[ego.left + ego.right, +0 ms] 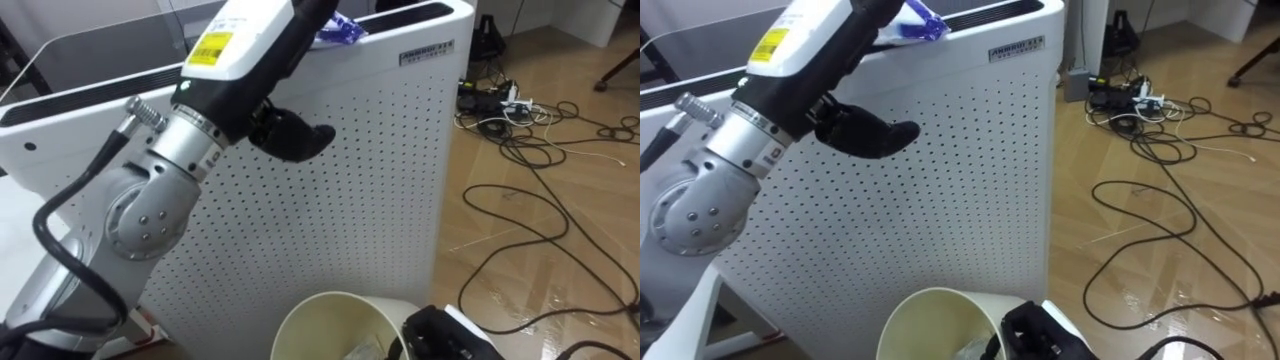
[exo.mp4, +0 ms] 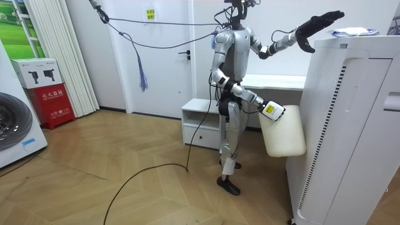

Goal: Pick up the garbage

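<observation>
Wooden floor (image 1: 570, 290) strewn with loose cables (image 1: 520, 130) lies to the right of a tall white perforated appliance (image 1: 330, 220), and the robot stands close against its near side. The garbage (image 1: 340, 30), a crumpled blue-and-white wrapper, lies on the appliance's top near the far right corner. The left hand (image 2: 314, 28) is raised above that top with fingers straight and spread, holding nothing, just short of the wrapper and not touching it. The right hand (image 1: 1040, 335) is low and near the body, clamped on the rim of a white bin (image 2: 281, 131) that hangs clear of the floor.

This looks like the reach, with the pick not yet made. The next move calls for carrying the left hand farther over the wrapper, lowering it, and closing on the thin plastic without pushing it off the far edge, then bringing it down over the bin.
</observation>
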